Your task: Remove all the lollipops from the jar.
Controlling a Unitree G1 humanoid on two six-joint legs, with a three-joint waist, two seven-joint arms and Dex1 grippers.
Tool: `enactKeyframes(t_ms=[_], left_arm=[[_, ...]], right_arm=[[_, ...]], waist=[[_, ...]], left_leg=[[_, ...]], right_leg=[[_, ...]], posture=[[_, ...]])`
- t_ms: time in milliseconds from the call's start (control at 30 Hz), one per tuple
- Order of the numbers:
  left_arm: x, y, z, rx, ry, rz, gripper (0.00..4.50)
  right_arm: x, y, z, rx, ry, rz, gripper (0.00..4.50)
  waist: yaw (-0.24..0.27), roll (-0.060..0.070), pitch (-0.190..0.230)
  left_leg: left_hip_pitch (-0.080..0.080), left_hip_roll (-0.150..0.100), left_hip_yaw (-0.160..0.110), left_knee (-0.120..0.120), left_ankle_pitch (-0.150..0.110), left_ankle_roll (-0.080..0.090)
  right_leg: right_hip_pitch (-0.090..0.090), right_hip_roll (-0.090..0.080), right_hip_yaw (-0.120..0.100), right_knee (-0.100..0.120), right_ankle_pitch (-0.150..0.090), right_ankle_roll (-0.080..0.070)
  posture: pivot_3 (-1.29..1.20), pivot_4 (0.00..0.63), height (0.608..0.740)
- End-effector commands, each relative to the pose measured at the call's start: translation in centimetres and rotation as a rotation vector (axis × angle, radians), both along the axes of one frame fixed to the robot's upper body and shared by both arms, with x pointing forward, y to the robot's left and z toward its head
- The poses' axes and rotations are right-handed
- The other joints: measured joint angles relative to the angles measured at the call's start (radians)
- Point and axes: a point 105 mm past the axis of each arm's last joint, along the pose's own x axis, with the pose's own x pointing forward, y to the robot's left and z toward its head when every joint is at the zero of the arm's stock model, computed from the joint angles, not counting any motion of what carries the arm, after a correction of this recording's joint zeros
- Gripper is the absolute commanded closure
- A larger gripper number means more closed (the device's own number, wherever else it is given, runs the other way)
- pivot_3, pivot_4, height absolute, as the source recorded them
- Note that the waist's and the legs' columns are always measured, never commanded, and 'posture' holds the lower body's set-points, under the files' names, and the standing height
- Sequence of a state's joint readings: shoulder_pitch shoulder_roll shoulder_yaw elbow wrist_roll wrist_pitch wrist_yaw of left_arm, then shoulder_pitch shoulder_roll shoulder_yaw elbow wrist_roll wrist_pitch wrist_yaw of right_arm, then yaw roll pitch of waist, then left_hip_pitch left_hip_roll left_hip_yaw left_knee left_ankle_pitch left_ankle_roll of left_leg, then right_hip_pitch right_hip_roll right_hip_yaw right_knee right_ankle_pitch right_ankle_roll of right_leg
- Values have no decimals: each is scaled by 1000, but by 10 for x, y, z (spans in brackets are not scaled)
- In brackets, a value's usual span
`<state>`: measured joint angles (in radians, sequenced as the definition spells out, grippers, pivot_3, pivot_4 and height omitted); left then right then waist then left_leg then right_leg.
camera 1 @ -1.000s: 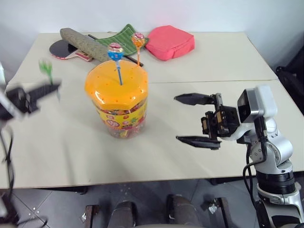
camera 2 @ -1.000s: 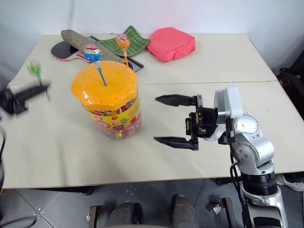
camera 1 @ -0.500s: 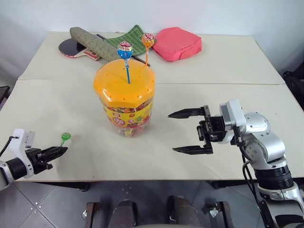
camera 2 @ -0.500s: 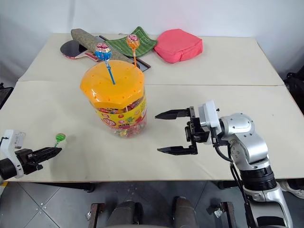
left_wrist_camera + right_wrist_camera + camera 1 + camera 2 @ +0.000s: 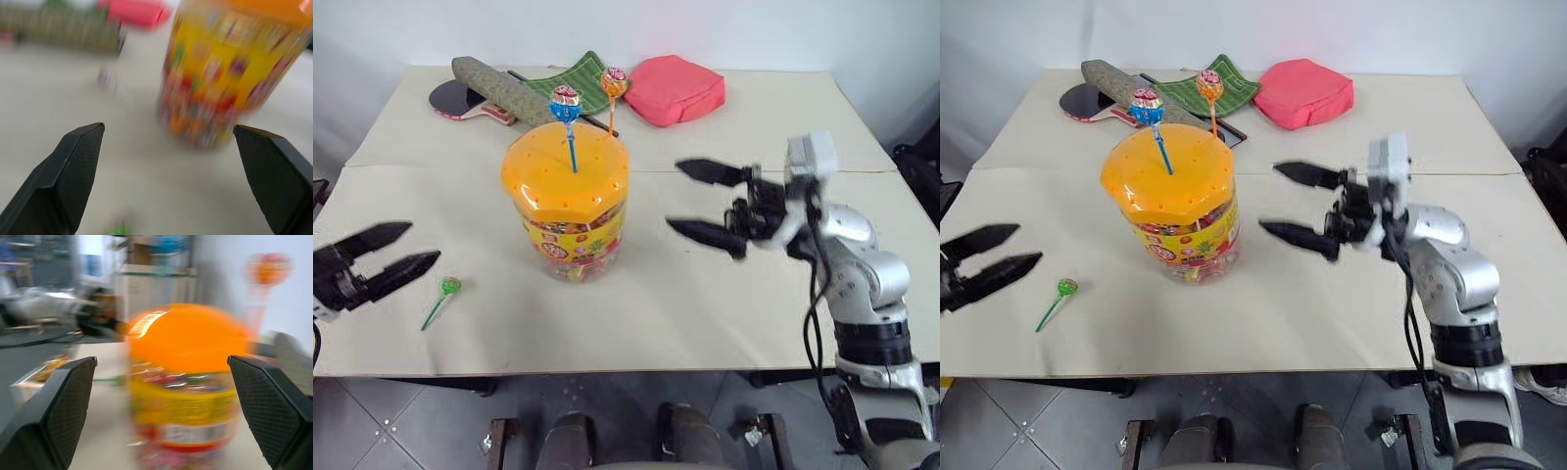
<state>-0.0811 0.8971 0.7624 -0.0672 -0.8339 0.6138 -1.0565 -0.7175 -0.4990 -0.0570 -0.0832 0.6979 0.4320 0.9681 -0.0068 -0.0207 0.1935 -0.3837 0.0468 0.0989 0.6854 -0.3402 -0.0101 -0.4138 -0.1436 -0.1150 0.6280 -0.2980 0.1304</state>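
Note:
The jar (image 5: 566,201), a clear tub with a yellow-red label and an orange holed lid, stands mid-table. A blue lollipop (image 5: 566,96) and an orange lollipop (image 5: 614,82) stand upright in the lid's holes. A green lollipop (image 5: 448,286) lies flat on the table to the jar's left. My left gripper (image 5: 425,243) hovers open just left of the green lollipop, apart from it and holding nothing. My right gripper (image 5: 673,195) is open to the right of the jar at about lid height, pointing at it without touching. The wrist views show the jar (image 5: 230,73) ahead between open fingers.
At the back of the table lie a pink pouch (image 5: 675,88), a green mat (image 5: 573,76), an olive case (image 5: 494,86) and a paddle (image 5: 455,100). A seam runs across the table behind the jar. The table's front edge is close below the green lollipop.
My left gripper opened and let go of the green lollipop, which now lies on the table, then drew away. My right gripper moved level towards the back of the table.

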Motion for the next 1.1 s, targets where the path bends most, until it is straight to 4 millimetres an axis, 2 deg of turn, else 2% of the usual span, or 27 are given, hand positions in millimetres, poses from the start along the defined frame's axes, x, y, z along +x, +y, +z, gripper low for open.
enactKeyframes(t_ms=[33,133,200,267,367,467,567,933,967,1100], left_arm=[[-7,-21,32,-133,-147,-119,30],[-10,-39,40,-191,-183,-190,30],[-11,-48,41,-230,-190,-227,30],[-12,-51,42,-249,-192,-240,30],[-15,-52,41,-252,-196,-244,30],[-18,-52,41,-270,-216,-257,30],[-19,-52,40,-274,-214,-263,0],[-16,-34,32,-253,-199,-212,0],[-15,-32,30,-242,-197,-208,0],[-15,-38,26,-187,-189,-253,0]], right_arm=[[27,10,21,54,30,-118,0],[38,28,32,73,39,-115,0],[47,47,42,103,65,-110,0],[42,64,48,97,67,-41,0],[33,79,50,76,56,37,0],[31,90,41,5,28,71,0],[40,95,41,15,71,42,587],[39,97,49,71,72,82,4317],[39,95,51,81,67,85,4468],[33,80,70,192,21,139,4468]], waist=[[-3,0,0],[-17,0,0],[-25,0,0],[-34,0,0],[-43,0,0],[-47,0,0],[-49,0,0],[-50,0,0],[-49,0,0],[-50,0,0]], left_leg=[[0,0,0,0,0,0],[0,0,-1,-1,0,0],[-1,0,-2,-1,0,0],[-1,0,-2,-1,0,0],[-1,0,-4,-2,0,0],[-1,0,-4,-2,0,0],[-1,0,-3,-2,0,0],[-1,0,-3,-2,0,0],[-1,0,-3,-2,0,0],[-1,0,-3,-2,0,0]], right_leg=[[0,0,0,0,0,0],[0,0,-1,1,0,0],[0,0,-2,1,0,0],[0,0,-2,1,0,0],[0,0,-3,1,0,0],[0,0,-3,1,0,0],[0,0,-2,1,0,0],[0,1,-2,1,0,0],[0,1,-2,1,0,0],[0,1,-2,1,0,0]], posture=[[0,150,740],[0,150,740],[0,150,740],[0,150,740],[0,150,740],[0,150,740],[0,150,740],[0,150,740],[0,150,740],[0,150,740]])
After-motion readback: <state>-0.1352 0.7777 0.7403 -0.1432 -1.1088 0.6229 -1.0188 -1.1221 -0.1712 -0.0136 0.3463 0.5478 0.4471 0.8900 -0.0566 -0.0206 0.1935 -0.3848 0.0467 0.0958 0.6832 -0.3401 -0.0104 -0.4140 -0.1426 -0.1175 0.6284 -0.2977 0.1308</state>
